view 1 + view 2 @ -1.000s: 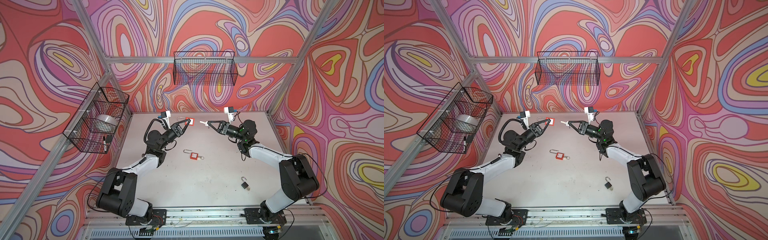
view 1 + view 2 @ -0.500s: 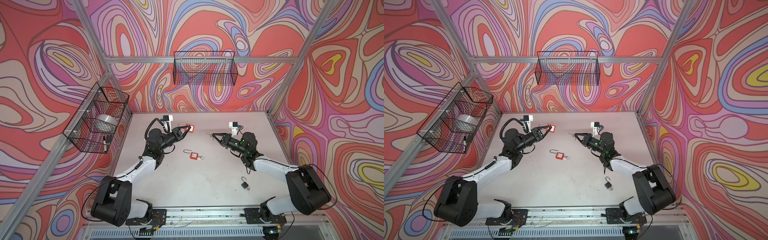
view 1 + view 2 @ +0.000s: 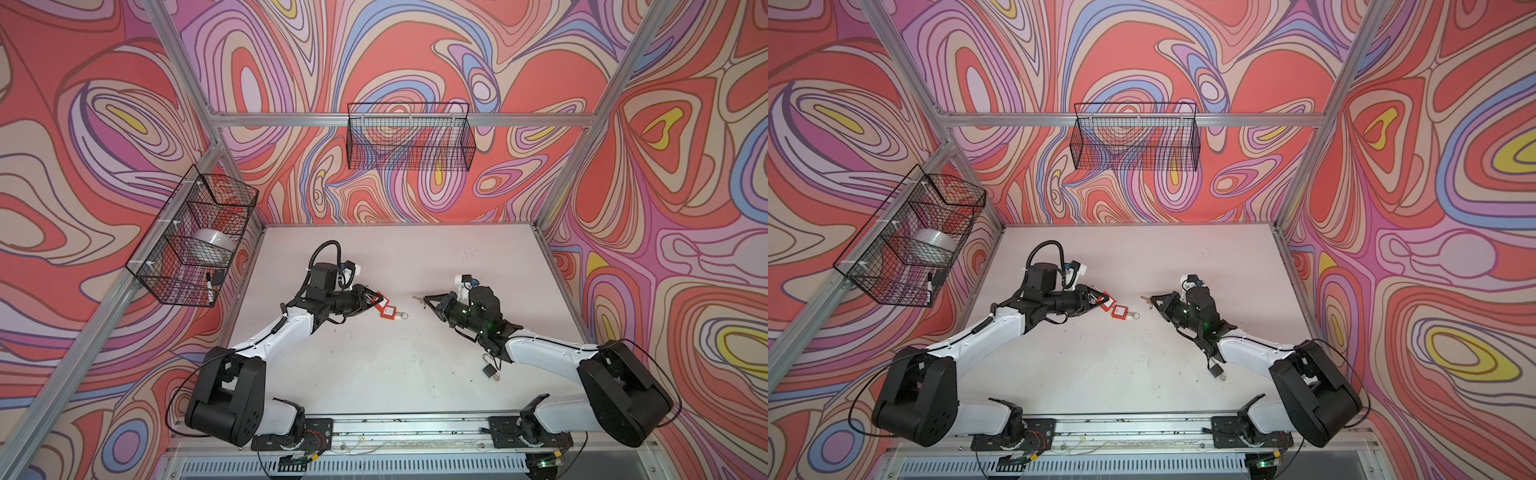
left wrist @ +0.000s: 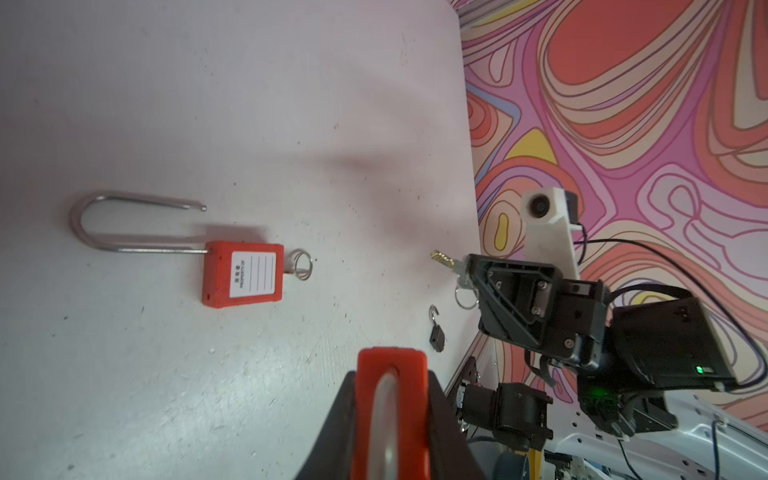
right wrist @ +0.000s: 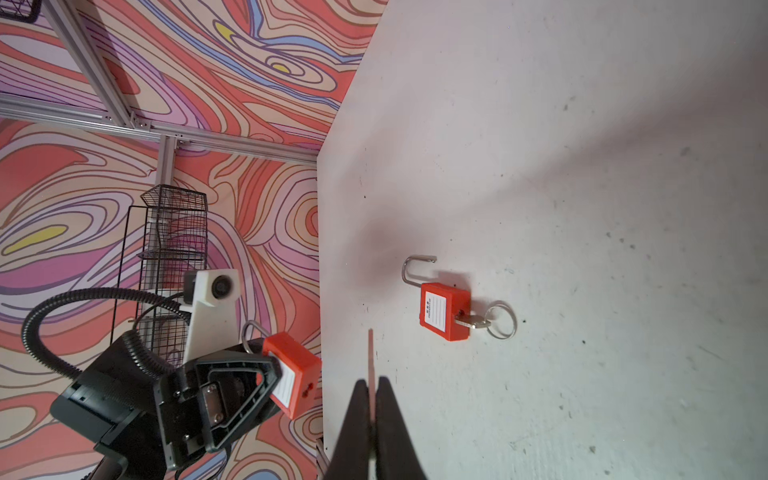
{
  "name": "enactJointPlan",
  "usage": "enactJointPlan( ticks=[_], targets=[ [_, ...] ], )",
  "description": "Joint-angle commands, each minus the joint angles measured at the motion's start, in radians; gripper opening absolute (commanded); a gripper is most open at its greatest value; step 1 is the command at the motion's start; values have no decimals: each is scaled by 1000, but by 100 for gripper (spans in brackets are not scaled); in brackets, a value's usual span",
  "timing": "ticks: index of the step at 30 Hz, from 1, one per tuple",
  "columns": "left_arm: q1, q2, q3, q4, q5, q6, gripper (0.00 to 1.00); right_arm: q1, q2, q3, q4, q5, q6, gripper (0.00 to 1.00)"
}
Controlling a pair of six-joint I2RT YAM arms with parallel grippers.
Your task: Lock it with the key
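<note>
Now my left gripper point(image 3: 371, 300) clamps the padlock point(image 5: 296, 376) over the worktop point(image 3: 374, 365), my right gripper point(image 3: 427, 300) pinches the key point(image 4: 442, 259), well apart. I'd lower the padlock to the table, away from the key, then let go.

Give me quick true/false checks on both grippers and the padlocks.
1. The left gripper is shut on a red padlock. True.
2. The right gripper is empty. False: it pinches a key.
3. The second red padlock lies on the table with its shackle open and its own key inserted. True.
4. The small black padlock hangs from the right gripper. False: it lies on the table beside the right arm, with its shackle open.
</note>
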Motion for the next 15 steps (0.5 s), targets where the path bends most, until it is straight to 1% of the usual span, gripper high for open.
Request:
enactJointPlan(
  ticks=[1, 5, 15],
  targets=[
    [-13, 40, 13, -123, 76, 67, 0, 5, -21, -9, -11, 54, 18, 0],
    [-22, 104, 14, -172, 71, 100, 0, 7, -23, -2, -21, 59, 19, 0],
    [-29, 242, -3, -143, 88, 123, 0, 8, -26, 3, -40, 67, 17, 0]
  ],
)
